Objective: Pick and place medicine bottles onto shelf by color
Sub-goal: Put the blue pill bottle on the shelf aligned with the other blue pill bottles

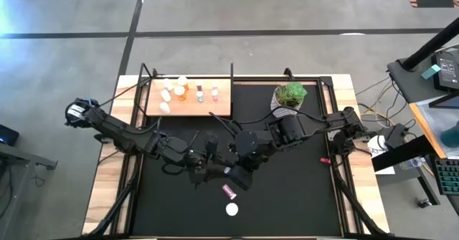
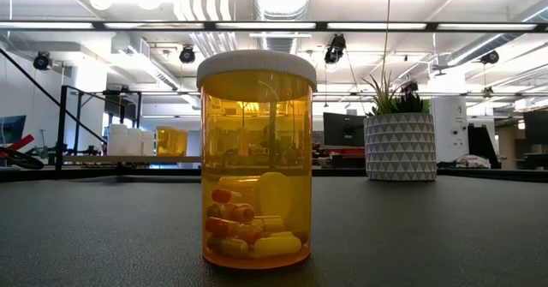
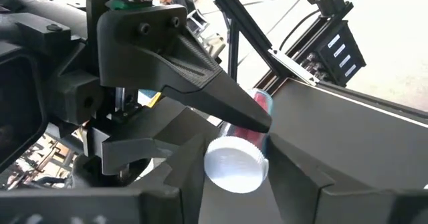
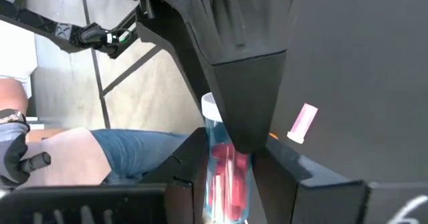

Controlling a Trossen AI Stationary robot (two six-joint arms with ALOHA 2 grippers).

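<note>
Mid-mat | both grippers (image 1: pixel 228 170) clamp one red bottle (image 3: pixel 257 117) | arms angled inward

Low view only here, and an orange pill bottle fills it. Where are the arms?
Observer: Both meet over the middle of the mat, beyond your orange bottle.
Operator: Holding anything?
Observer: The right end effector is shut on a clear bottle of red capsules.
Operator: And the left?
Observer: The left end effector is right at that bottle's white cap.
</note>
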